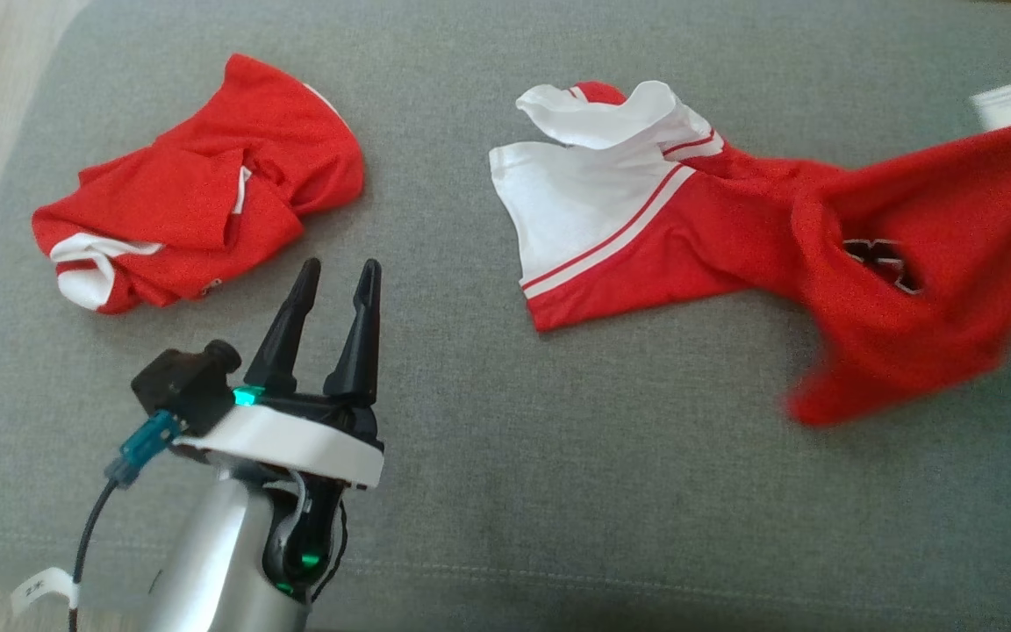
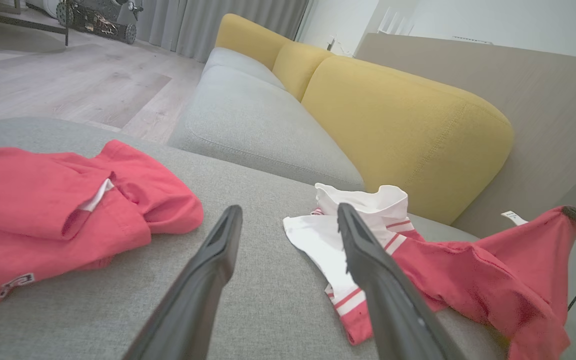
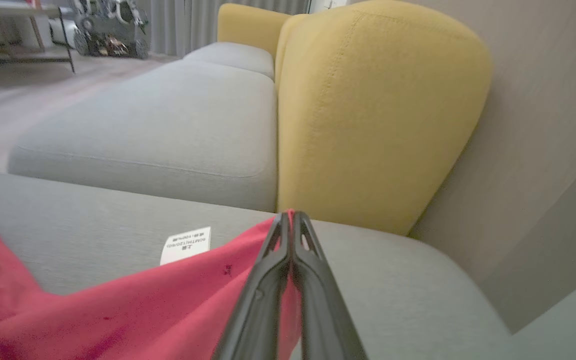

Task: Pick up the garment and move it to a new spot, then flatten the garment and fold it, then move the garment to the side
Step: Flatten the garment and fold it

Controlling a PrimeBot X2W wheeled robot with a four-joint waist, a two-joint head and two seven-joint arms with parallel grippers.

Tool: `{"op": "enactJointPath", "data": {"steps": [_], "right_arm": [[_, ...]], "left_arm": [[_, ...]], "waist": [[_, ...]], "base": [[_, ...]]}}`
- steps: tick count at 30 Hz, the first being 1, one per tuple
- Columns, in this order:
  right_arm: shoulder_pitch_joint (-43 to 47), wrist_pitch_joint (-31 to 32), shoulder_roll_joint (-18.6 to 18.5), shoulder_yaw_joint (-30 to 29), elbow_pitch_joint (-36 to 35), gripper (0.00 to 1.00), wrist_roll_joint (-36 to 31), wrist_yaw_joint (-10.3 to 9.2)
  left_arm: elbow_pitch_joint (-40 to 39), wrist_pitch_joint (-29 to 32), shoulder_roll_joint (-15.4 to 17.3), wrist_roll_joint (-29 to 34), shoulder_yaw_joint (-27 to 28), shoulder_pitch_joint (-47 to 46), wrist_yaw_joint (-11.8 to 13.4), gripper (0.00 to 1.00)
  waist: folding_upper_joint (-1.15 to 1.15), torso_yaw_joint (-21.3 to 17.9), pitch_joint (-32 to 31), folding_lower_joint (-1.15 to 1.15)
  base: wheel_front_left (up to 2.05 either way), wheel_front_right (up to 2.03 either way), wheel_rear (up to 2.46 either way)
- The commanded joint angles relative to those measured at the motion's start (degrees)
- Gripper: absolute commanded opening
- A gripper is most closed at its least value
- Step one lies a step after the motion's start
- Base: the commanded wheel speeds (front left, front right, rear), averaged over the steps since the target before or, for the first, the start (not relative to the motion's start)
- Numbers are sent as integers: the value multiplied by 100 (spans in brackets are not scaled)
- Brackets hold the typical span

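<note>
**Red knit sports shirt** [image 1: 699,219], with a white shoulder panel and striped trim.
- Location: right half of the grey woven sofa seat cushion [image 1: 505,491].
- The white sleeve end lies flat. The red body end is drawn up off the cushion toward the right and is blurred in the head view.
- A white care label [image 3: 186,244] shows at the raised hem.

**Handling, by estimate**
- Light, limp, thin cloth with no shape of its own.
- Likely to drape, twist and bunch when lifted from one point, and somewhat slick on the cushion.
- Best taken at the hem corners or shoulders, at two points set apart, so it hangs open for flattening.

**Hands**
- Right hand [image 3: 290,217]: fingers pressed together, clamped on the red hem edge beside the label.
- Left hand [image 1: 340,265]: fingers apart, holding nothing, over bare cushion between the two shirts.

**Also present**
- Second red shirt [image 1: 198,184], crumpled in a heap at the left end of the cushion, well apart from the first.
- Mustard-yellow padded backrest [image 2: 398,130] behind.
- Pale wood-plank floor [image 2: 68,85] beyond.
</note>
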Motion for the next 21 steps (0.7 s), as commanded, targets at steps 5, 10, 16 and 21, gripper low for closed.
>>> {"op": "enactJointPath", "data": {"steps": [5,10,16,21], "right_arm": [[-521,223,-564,-310,-71,0,-496,-4],[-890,190,-657,-576,311,100,-913,-4],[-1100,8,-228,-439,591,100,-1062,-4],[-761,-471,329,-227,454,100,-594,-4]], "left_arm": [[-225,-35,30,-94,71,-270,46,100],[-215,-35,30,-125,14,-327,59,100],[-213,-35,30,-152,42,-359,107,100],[-199,-35,30,-212,98,-331,114,100]], "waist": [[0,28,171,0],[0,82,266,0],[0,16,282,0],[0,-112,77,0]], "base": [[0,0,0],[0,0,0],[0,0,0],[0,0,0]]}}
